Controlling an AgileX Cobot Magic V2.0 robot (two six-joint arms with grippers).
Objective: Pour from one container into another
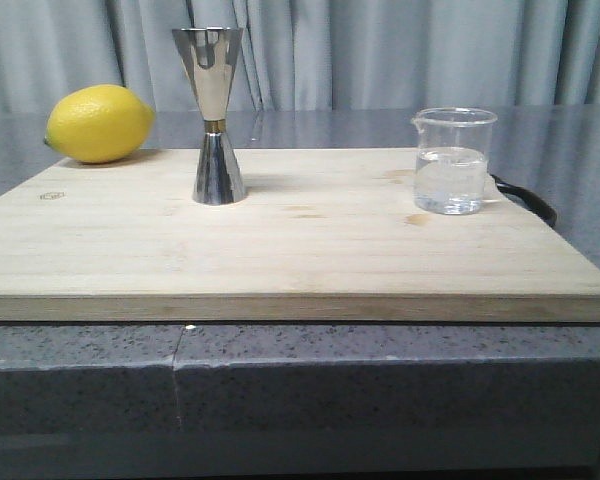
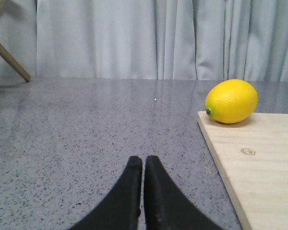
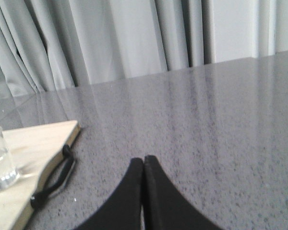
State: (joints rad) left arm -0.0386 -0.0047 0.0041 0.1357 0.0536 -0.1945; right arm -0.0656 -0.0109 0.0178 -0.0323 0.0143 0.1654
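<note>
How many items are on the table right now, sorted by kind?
Fruit: 1, the lemon
Glassware: 1, the beaker, part full of clear liquid
Metal barware: 1, the jigger
Boards: 1, the cutting board with its black strap
Total: 4

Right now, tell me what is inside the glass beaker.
The glass beaker holds clear liquid, filling roughly its lower half; the upper part looks empty. It stands on the cutting board. The steel jigger's upper cup cannot be seen into.
</note>
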